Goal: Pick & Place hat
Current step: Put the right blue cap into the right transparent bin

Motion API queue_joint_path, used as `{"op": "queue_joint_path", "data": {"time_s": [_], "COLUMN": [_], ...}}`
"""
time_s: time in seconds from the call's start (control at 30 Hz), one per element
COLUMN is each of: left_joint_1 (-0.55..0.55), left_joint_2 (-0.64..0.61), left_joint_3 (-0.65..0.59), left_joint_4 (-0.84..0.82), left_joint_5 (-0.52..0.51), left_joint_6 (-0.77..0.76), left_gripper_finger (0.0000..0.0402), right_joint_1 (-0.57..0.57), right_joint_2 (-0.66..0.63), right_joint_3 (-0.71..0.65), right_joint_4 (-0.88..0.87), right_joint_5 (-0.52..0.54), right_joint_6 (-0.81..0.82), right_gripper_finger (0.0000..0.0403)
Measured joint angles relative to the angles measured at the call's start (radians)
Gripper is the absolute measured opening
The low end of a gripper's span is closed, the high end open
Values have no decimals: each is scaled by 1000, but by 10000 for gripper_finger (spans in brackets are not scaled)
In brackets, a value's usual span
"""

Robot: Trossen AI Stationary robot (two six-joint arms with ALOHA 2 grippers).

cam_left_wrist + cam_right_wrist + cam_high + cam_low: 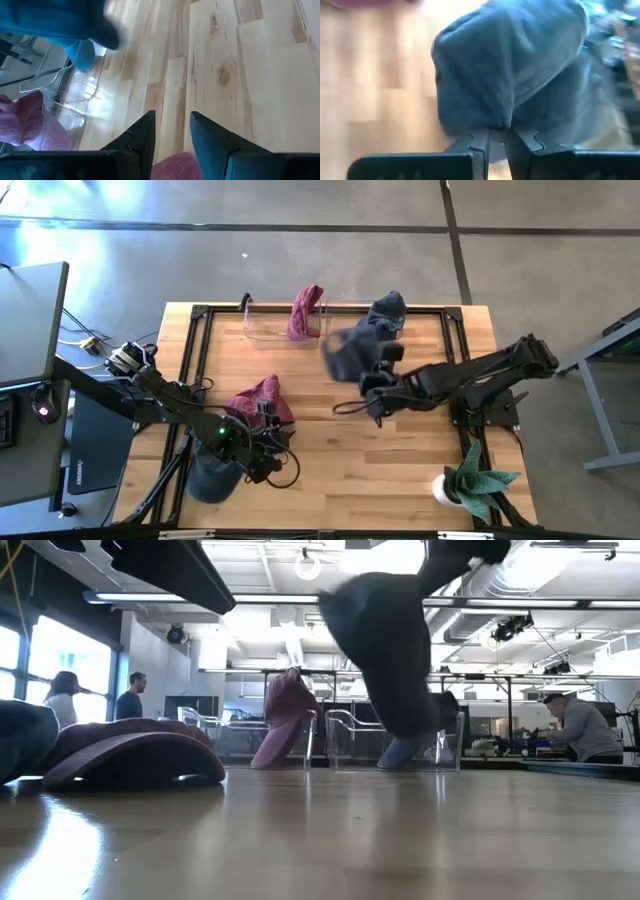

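High view shows the right gripper (368,385) near the table's middle, carrying a dark blue hat (345,355) clear of the wood. Its fingers are clamped on a fold of the fabric; the right wrist view has the two dark fingers (479,145) pinched together with the cloth bunched right at their tips, and the hat's body (510,75) hangs beyond them. In the low view the same hat (385,650) dangles well above the tabletop.

What the next move turns on, in my judgement, is the clear bin (285,330) along the table's far edge. It lies beyond the hat and a little toward the left arm's side, so the carry has to go away from the robot and across. A maroon hat (305,312) is draped over the bin's rim, and another blue hat (388,312) lies near the far edge just beyond the carried one.

Left gripper (262,465) waits at the near side with fingers parted and nothing between them (a second maroon hat (258,402) lies just beside it).
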Motion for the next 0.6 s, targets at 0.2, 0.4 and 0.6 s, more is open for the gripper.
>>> {"op": "queue_joint_path", "data": {"time_s": [0.2, 0.4, 0.6], "left_joint_1": [1, 1, 2], "left_joint_2": [3, 19, 19], "left_joint_3": [0, -1, -1], "left_joint_4": [1, 4, 11], "left_joint_5": [31, 50, 33], "left_joint_6": [-3, -8, 9], "left_gripper_finger": [117, 117, 117], "right_joint_1": [32, 107, 138], "right_joint_2": [25, 32, 32], "right_joint_3": [-188, -457, -521], "right_joint_4": [219, 432, 551], "right_joint_5": [-302, -321, -325], "right_joint_6": [60, 247, 345], "right_gripper_finger": [31, 38, 34]}}
